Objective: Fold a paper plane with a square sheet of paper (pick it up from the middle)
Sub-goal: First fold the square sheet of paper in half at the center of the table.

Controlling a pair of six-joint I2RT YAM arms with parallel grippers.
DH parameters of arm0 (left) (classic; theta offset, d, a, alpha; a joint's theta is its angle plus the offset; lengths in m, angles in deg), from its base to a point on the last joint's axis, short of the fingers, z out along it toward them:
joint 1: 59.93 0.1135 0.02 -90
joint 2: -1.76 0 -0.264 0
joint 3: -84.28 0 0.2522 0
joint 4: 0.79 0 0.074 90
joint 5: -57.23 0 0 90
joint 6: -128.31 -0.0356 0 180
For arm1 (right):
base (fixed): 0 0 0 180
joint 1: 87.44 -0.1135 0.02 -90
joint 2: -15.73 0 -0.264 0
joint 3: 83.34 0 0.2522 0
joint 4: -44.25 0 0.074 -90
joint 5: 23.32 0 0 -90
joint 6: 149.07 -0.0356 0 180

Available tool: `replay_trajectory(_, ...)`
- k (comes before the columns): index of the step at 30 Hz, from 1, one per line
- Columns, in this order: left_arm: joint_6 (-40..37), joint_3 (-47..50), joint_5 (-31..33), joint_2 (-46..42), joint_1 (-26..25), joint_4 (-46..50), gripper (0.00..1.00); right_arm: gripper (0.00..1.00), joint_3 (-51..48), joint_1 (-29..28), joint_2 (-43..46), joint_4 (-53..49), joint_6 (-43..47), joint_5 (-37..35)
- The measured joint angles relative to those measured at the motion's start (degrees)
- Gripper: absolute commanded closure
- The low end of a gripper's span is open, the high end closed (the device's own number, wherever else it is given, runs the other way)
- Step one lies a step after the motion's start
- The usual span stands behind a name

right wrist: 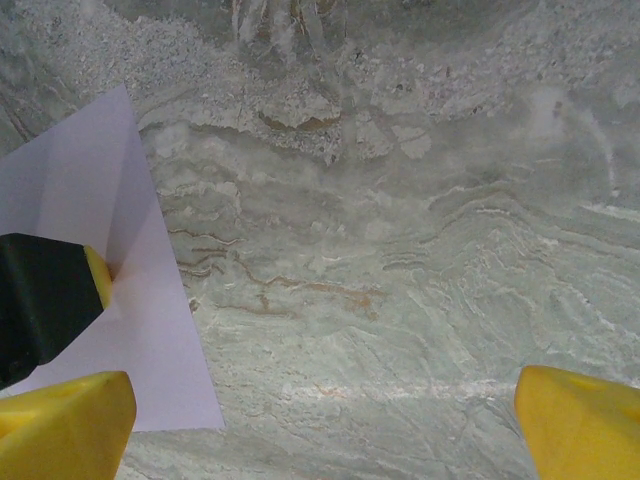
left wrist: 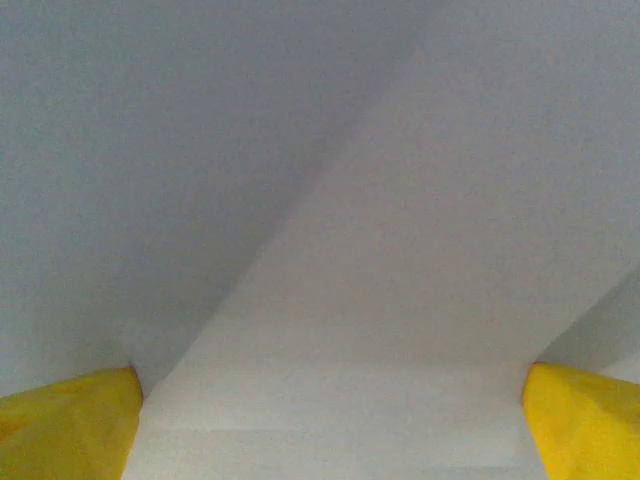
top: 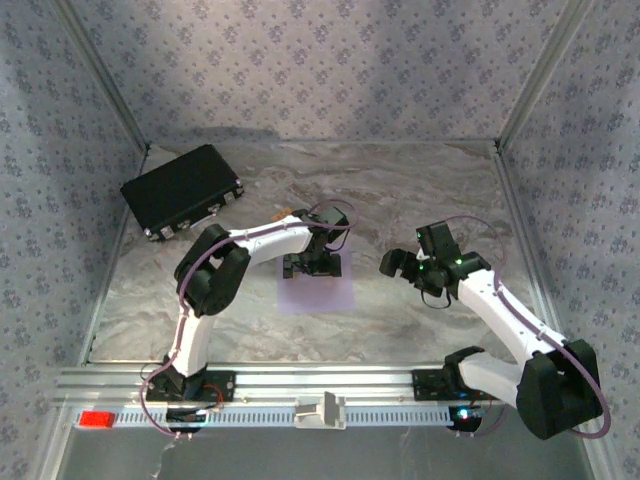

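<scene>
The square sheet of paper is pale lilac and lies flat on the marble table, a little left of centre. My left gripper stands open, low over the sheet's middle. In the left wrist view the paper spans the frame, and the yellow fingertips sit wide apart at the bottom corners with paper between them. My right gripper hangs open over bare marble just right of the sheet. From the right wrist I see the sheet's corner with a left finger resting on it. The paper plane is out of view.
A black case lies at the back left. Patterned walls close in the table on three sides. Along the near edge runs a metal rail, with a small red block and a pale block in front of it.
</scene>
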Motion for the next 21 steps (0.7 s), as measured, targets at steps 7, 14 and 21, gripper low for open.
replay_trajectory(7,-0.02,0.28,0.07,0.0,0.0,-0.39,0.05,0.01,-0.07,0.11,0.0,0.0,-0.02,-0.02)
replay_trajectory(14,-0.02,0.24,0.44,0.04,-0.13,-0.59,0.06,0.01,-0.07,0.2,0.0,-0.02,0.0,-0.02)
replay_trajectory(21,-0.11,-0.13,1.03,0.24,-0.63,-0.46,0.11,0.01,-0.07,0.22,0.0,-0.02,-0.02,-0.04)
